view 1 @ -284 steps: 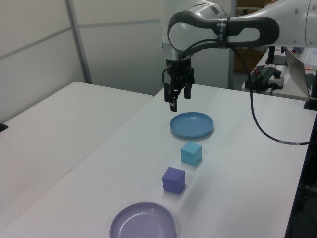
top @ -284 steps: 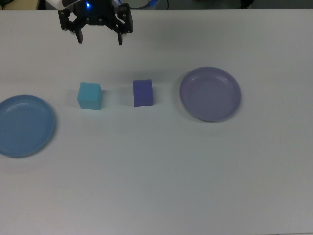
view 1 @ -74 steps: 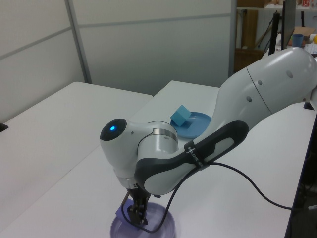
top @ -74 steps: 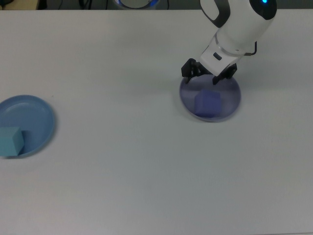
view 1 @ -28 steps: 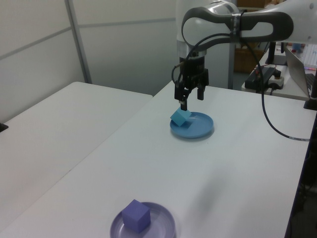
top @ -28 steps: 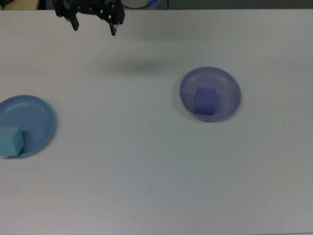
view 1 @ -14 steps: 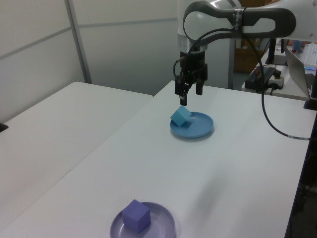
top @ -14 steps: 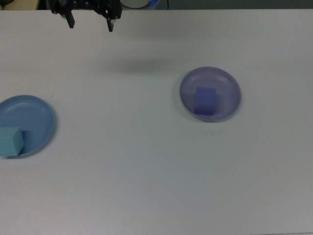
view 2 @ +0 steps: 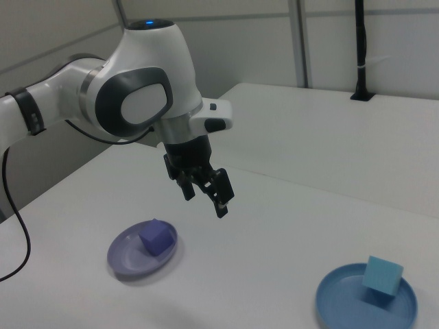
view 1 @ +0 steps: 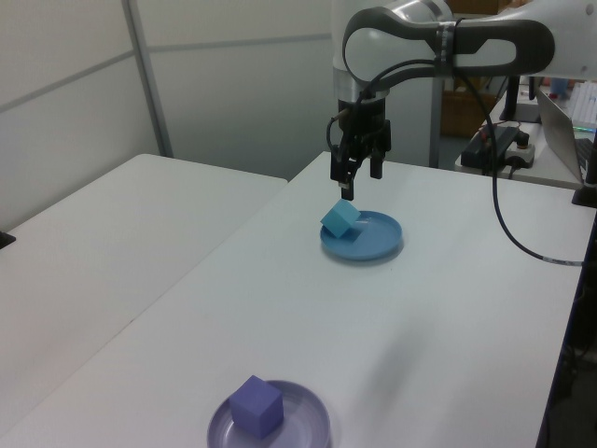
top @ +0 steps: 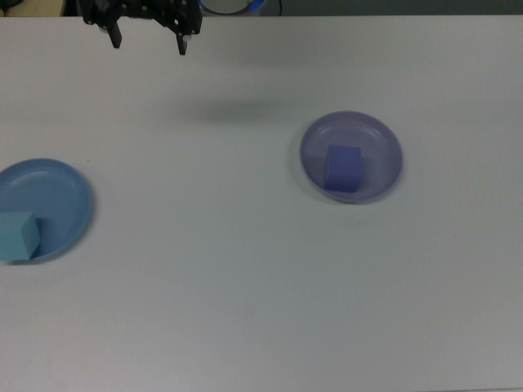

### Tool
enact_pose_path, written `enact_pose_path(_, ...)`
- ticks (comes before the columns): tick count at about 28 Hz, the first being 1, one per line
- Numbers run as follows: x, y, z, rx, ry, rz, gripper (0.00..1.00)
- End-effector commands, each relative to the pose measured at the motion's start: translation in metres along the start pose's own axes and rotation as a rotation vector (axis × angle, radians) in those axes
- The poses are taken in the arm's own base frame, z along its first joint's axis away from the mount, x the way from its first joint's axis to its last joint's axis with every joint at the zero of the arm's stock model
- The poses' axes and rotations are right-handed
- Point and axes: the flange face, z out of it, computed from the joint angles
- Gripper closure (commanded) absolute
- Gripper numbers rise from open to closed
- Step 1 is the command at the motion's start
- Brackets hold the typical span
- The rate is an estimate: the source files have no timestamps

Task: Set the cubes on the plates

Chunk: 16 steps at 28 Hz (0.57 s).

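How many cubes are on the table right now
2. The cyan cube sits tilted on the near-left rim of the blue plate in the top view; the indigo cube rests inside the lavender plate. None seems hidden.

No readable text, label or number — none anywhere.

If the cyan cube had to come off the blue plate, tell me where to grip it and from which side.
Grip the cyan cube across two opposite flat faces, coming from above. It sits tilted at the edge of the blue plate, leaning on the raised rim, so the gripper should probably be tilted to match. The plate's rim blocks a low side approach. Its faces toward the top view's top and bottom look clear.
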Motion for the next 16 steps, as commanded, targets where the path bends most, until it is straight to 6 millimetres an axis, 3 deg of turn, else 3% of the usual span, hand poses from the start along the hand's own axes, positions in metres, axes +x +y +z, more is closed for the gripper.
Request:
enact_pose_path(1,0.0005,0.0014,0.0009,-0.019,0.004,-0.020,0.00)
enact_pose_path(6,0.0009,0.0084,-0.0016,-0.020,0.012,-0.008,0.00)
enact_pose_path(16,0.0001,0.0014,0.0011,-0.019,0.001,-0.014,0.00)
